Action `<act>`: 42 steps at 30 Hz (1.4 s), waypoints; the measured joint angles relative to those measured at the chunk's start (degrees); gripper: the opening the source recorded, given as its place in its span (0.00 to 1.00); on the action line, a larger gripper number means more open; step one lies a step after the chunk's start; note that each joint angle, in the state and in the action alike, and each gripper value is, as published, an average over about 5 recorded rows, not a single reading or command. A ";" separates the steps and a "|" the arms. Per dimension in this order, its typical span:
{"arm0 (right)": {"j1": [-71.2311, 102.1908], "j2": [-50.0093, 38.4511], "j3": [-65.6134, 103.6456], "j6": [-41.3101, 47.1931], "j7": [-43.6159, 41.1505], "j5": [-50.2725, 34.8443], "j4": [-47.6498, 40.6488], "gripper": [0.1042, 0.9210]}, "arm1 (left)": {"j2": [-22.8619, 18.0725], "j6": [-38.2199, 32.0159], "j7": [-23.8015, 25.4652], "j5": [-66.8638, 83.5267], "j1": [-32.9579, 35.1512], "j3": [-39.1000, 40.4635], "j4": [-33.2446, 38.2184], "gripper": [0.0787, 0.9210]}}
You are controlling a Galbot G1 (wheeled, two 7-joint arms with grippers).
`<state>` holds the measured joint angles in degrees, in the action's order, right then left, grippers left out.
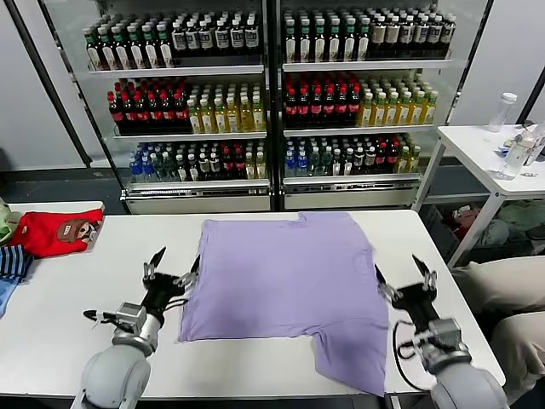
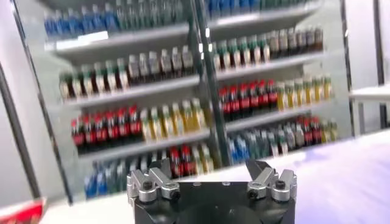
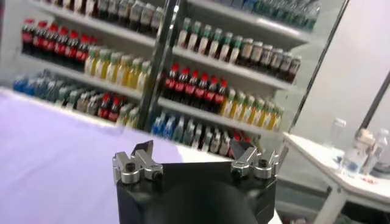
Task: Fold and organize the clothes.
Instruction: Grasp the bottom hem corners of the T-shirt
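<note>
Left end effector (image 1: pixel 174 266) hovers released, fingers spread, just beside the left edge of the lavender T-shirt (image 1: pixel 285 277). Right end effector (image 1: pixel 400 274) hovers likewise released beside the shirt's right edge. The T-shirt lies flat and plain side up in the middle of the white surface (image 1: pixel 68 298), neck toward the right edge, one sleeve reaching the near edge. The right wrist view shows a side table with bottles (image 3: pixel 356 155); the left wrist view shows mostly the drinks cooler (image 2: pixel 183 91). A red garment (image 1: pixel 55 232) and striped cloth (image 1: pixel 12 262) lie at the far left corner.
</note>
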<state>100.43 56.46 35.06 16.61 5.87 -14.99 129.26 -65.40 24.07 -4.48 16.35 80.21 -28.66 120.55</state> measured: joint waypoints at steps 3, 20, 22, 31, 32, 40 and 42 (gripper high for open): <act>2.77 -0.16 0.23 0.03 -0.02 -0.56 0.76 0.88 | 0.62 1.46 -1.26 1.23 1.90 0.20 1.20 0.88; 12.04 0.36 -0.88 1.12 1.61 -3.70 2.63 0.88 | 2.81 7.57 -7.19 9.14 8.97 0.57 1.72 0.88; 12.06 0.33 -1.26 1.36 1.76 -4.00 2.63 0.87 | 2.94 7.86 -7.80 9.60 9.41 0.51 1.54 0.88; 11.28 -0.07 -3.02 2.63 2.53 -5.81 2.38 0.59 | 3.12 8.60 -8.98 11.60 10.68 0.63 1.85 0.73; 11.14 -0.10 -3.20 2.80 2.58 -6.15 2.36 0.55 | 3.08 8.64 -8.99 11.80 10.73 0.72 1.85 0.70; 9.75 -0.27 -4.72 3.94 2.86 -8.99 1.63 0.27 | 2.47 8.71 -8.91 12.66 11.08 1.32 1.75 0.43; 9.39 -0.37 -4.93 4.13 2.87 -9.61 1.43 0.20 | 2.30 8.74 -8.87 12.71 11.10 1.41 1.81 0.35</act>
<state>109.82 56.10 30.14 20.73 8.74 -24.60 130.69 -63.09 32.80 -13.34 29.06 91.31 -27.24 122.36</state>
